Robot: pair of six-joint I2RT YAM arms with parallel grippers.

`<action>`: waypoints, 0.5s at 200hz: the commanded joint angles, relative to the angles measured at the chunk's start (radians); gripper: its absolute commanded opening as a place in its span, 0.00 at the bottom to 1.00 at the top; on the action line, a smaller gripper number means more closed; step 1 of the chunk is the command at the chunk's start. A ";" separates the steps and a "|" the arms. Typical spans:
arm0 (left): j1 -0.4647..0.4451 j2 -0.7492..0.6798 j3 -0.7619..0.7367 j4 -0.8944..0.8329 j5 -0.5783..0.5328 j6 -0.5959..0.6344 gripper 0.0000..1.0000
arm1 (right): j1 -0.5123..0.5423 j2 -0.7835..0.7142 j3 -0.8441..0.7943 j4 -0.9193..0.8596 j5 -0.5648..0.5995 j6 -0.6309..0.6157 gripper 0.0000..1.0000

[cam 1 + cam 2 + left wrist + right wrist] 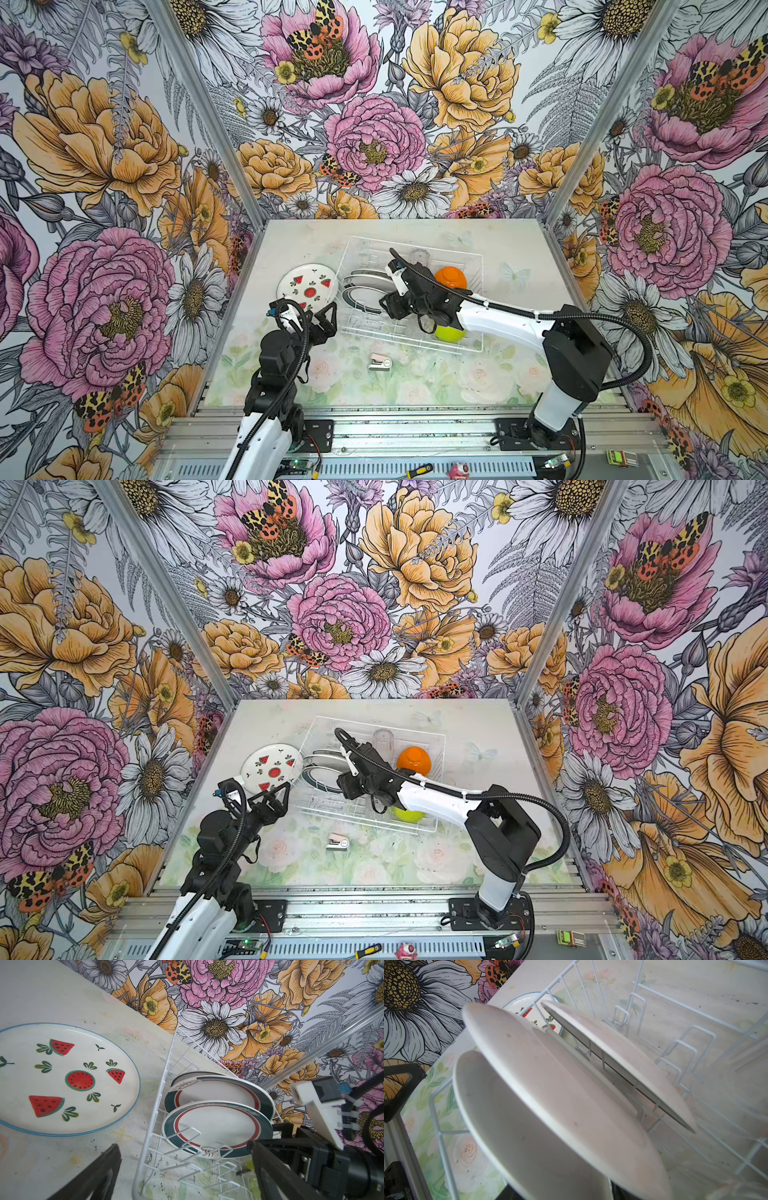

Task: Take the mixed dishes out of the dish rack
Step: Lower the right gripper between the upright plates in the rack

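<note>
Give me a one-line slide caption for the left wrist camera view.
Watermelon plate lies on the table beside the dish rack, where two teal-rimmed plates stand on edge.

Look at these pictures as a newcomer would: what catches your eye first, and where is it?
The flowered wallpaper around the cell dominates. The watermelon plate lies flat left of the white dish rack, where an orange bowl and lime-green bowl glow. The right arm reaches over the rack toward two teal-rimmed plates standing in it.
</note>
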 commanded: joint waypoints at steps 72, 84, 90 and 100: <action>-0.021 0.029 -0.017 0.037 -0.016 -0.013 0.99 | 0.011 0.025 0.058 -0.018 -0.002 -0.071 0.36; -0.023 0.035 -0.017 0.040 -0.017 -0.010 0.99 | 0.012 0.026 0.062 -0.021 -0.001 -0.074 0.35; -0.025 0.037 -0.017 0.041 -0.018 -0.012 0.99 | 0.012 0.027 0.064 -0.022 0.001 -0.074 0.35; -0.027 0.042 -0.017 0.044 -0.020 -0.010 0.99 | 0.010 0.027 0.066 -0.023 0.002 -0.077 0.35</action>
